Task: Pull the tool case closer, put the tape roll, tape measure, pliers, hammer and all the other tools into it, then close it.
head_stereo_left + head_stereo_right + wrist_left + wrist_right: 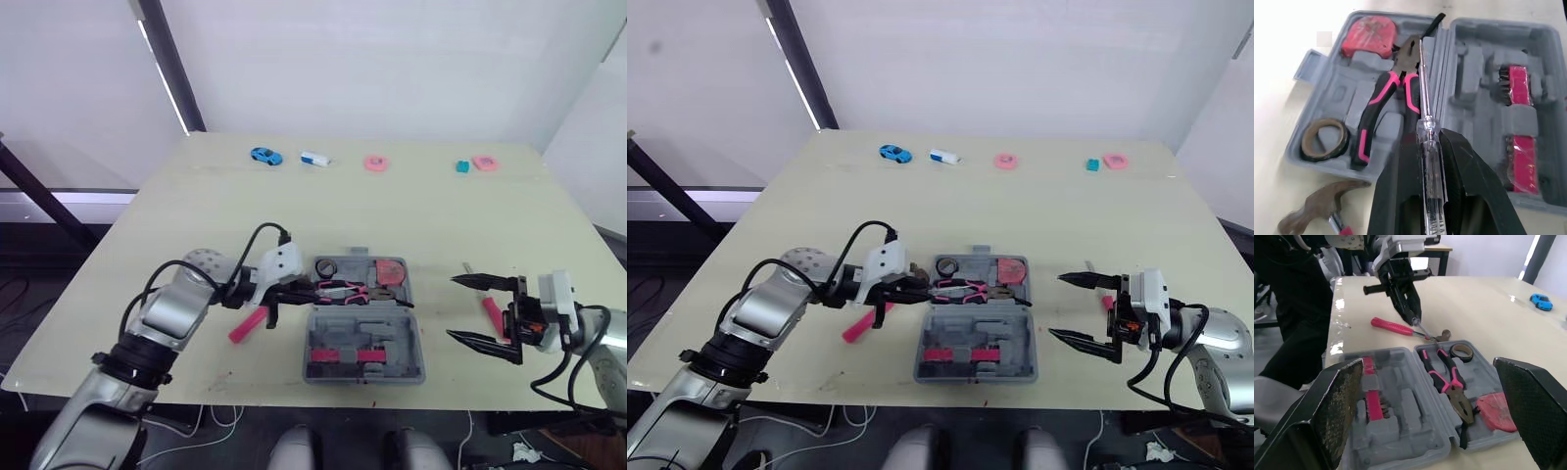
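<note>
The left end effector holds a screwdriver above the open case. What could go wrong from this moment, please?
First, the left end effector holds the screwdriver by its clear handle, tip over the pliers. Released here, it may land across them, not in a slot, and keep the tool case from closing. Second, the hammer lies on the table beside the tool case, near that arm; a low move could knock it away.

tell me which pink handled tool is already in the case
The pliers, lying in the case; the hammer lies on the table outside it.
</note>
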{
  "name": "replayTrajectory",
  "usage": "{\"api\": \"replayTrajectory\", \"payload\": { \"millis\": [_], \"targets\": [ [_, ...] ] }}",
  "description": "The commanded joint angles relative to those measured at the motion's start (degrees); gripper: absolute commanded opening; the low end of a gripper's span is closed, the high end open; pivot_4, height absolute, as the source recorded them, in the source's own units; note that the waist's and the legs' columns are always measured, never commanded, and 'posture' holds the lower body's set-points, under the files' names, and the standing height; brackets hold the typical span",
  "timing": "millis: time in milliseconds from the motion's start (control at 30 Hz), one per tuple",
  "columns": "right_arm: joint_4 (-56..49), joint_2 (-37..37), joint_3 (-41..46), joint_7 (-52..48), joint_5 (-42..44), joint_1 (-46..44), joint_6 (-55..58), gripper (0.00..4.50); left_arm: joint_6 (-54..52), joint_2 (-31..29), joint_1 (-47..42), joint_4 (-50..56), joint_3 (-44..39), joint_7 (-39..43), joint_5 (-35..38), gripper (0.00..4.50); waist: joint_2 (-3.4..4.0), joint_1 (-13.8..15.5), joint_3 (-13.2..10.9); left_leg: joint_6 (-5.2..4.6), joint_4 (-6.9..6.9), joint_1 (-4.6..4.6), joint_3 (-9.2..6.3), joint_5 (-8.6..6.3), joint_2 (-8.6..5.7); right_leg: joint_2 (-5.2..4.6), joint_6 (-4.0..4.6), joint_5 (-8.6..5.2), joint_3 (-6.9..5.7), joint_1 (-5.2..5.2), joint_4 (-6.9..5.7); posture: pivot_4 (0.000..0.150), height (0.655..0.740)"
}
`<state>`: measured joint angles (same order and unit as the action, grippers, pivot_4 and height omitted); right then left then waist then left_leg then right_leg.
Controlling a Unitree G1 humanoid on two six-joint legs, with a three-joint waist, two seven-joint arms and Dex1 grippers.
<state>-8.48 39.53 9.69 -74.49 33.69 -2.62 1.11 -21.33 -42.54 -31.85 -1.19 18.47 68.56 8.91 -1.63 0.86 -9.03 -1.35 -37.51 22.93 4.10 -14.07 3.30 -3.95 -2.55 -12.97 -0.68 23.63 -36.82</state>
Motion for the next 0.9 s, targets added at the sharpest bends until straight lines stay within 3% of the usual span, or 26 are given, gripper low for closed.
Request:
{"api": "replayTrajectory", "payload": {
  "millis": [33, 233, 433, 900],
  "targets": [
    [-1.75, 1.06, 2.41, 0.24, 0.42, 0.75, -0.98, 4.50, 0.92, 1.22, -2.49, -1.59, 2.40, 2.45, -1.96, 0.07, 0.00, -0.03, 0.00, 0.00, -0.02, 0.01, 0.00, 0.00, 0.00, 0.00, 0.00, 0.00, 0.01, 0.00, 0.00, 0.150, 0.7395],
    [-1.91, 1.05, 2.48, 1.05, 0.00, 1.49, -1.43, 4.50, 0.28, 3.30, -5.53, -2.56, 5.71, 7.17, -2.99, 0.07, 0.00, -0.16, -0.01, 0.00, -0.03, 0.00, -0.03, 0.00, 0.00, 0.02, 0.00, 0.00, 0.01, 0.00, -0.02, 0.150, 0.7395],
    [-2.18, 0.59, 2.15, 2.19, -0.42, 1.44, -2.02, 4.50, -2.21, 5.42, -10.20, -6.24, 11.04, 7.25, -9.62, 0.07, -0.01, -0.05, -0.01, -0.01, -0.09, 0.02, -0.04, 0.00, -0.01, 0.03, -0.01, 0.00, 0.02, -0.01, -0.03, 0.150, 0.7395],
    [-2.59, 0.56, 1.78, 3.34, -0.60, 1.48, -2.40, 4.50, -5.48, 9.37, -14.11, -7.85, 13.90, 9.81, -13.22, 0.07, -0.01, -0.09, -0.01, -0.01, -0.26, 0.09, -0.08, 0.00, 0.00, 0.03, -0.02, 0.00, 0.02, -0.01, -0.07, 0.150, 0.7395]
  ]
}}
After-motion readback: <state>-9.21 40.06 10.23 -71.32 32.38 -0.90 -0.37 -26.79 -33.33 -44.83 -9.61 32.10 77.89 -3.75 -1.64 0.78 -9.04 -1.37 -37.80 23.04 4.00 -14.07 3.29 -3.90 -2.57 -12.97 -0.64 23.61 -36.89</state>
